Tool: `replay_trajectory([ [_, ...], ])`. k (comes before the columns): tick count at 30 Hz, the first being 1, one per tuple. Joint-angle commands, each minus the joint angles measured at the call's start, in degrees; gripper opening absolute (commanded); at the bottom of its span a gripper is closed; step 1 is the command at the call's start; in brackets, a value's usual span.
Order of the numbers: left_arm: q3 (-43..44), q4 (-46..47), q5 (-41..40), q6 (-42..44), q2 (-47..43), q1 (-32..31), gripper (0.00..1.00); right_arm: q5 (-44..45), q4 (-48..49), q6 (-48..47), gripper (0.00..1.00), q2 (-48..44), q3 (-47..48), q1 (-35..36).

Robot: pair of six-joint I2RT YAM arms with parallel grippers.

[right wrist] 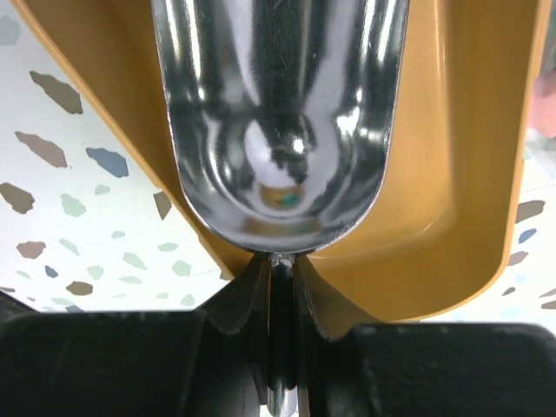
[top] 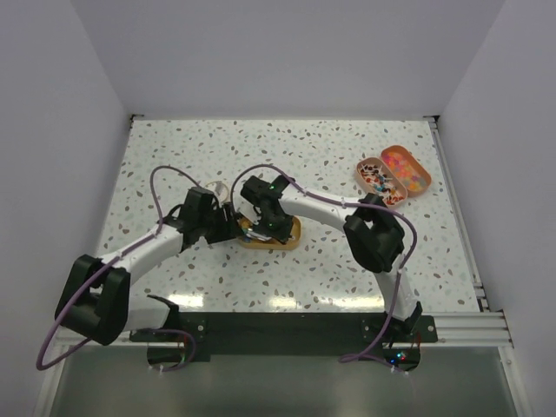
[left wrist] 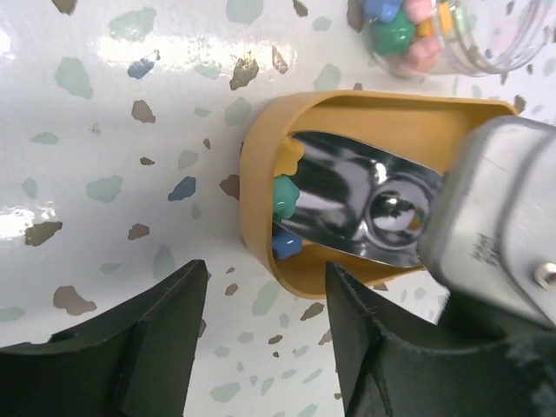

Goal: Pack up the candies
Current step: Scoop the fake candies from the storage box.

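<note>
A mustard-yellow oval tray (top: pixel 292 240) lies on the table between my two grippers. In the left wrist view a few candies (left wrist: pixel 284 198), yellow, green and blue, lie at the rounded end of this tray (left wrist: pixel 259 148). A shiny metal scoop (left wrist: pixel 347 200) rests inside it. My right gripper (top: pixel 276 228) is shut on the scoop's thin handle, and the scoop bowl (right wrist: pixel 278 113) hangs over the tray floor (right wrist: pixel 452 174). My left gripper (left wrist: pixel 265 278) stands open at the tray's rounded end.
A clear jar (left wrist: pixel 434 30) holding mixed candies lies just beyond the tray, by the left gripper (top: pixel 228 224). Two more oval trays stand at the far right, one with dark candies (top: pixel 375 178) and one with bright ones (top: pixel 407 168). White walls enclose the speckled table.
</note>
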Motion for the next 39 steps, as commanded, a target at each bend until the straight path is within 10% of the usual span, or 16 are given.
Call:
replay_trajectory([
  [1,2.57,0.05,-0.01,1.22,-7.02,-0.87,0.63,-1.30,5.52,0.68,0.00,-3.12,-2.20,-0.44],
  [16,4.77,-5.86,-15.92,4.91,-22.50,-0.78,0.87,-3.59,12.90,1.38,0.00,-10.51,-10.20,-4.13],
  [39,4.95,-1.20,-27.43,15.20,-24.80,-0.78,0.90,6.86,5.72,-1.08,0.00,-20.53,-10.20,-7.73],
])
